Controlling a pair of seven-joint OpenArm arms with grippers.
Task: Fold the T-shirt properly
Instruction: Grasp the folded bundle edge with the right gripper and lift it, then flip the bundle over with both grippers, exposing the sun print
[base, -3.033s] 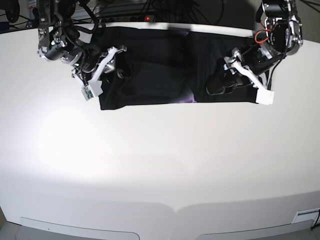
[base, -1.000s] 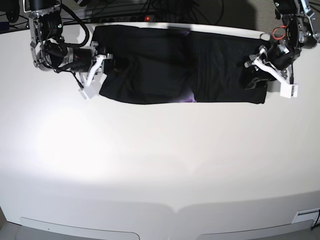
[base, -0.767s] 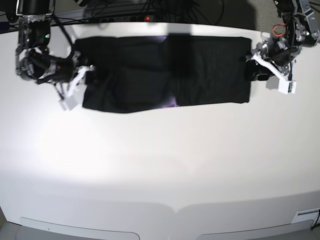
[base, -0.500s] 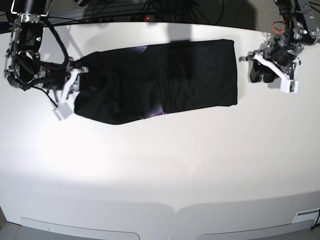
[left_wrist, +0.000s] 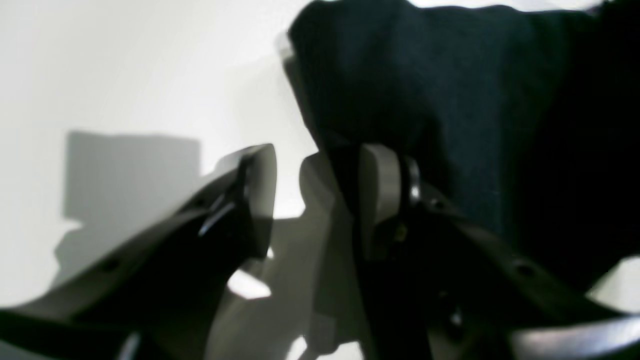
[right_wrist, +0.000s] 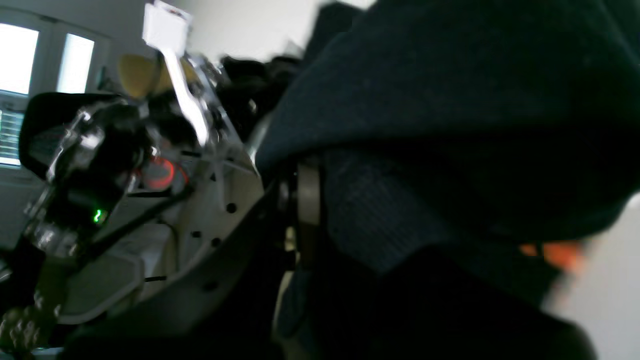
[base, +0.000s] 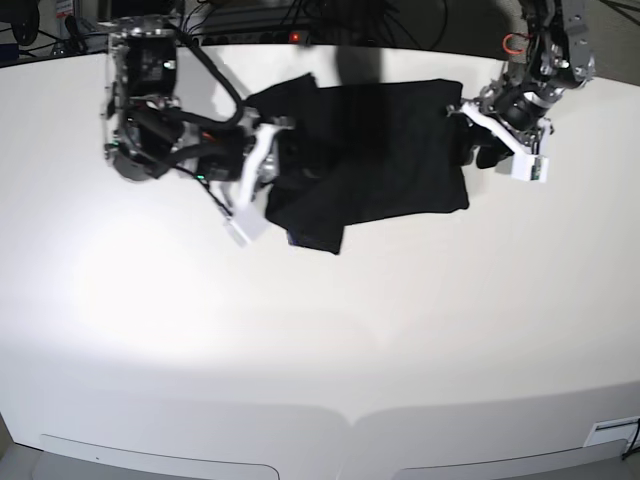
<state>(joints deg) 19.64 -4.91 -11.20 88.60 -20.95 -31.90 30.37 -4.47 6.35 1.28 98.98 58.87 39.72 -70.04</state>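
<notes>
T-shirt (left_wrist: 450, 90) cloth is seen ahead and to the right of the left claw (left_wrist: 320, 195) in the left wrist view; the jaws stand apart over the bench (left_wrist: 125, 75), and nothing is seen between them. In the right wrist view, black cloth is bunched against the right claw (right_wrist: 300, 210), which is clamped on it. From the base view, the T-shirt is spread between both claws, one end lifted by the right claw.

T-shirt (base: 380, 150) right end has been lifted and carried inward by right gripper (base: 283, 160), bunched over the middle; left gripper (base: 478, 140) moved back beside the shirt's edge.
</notes>
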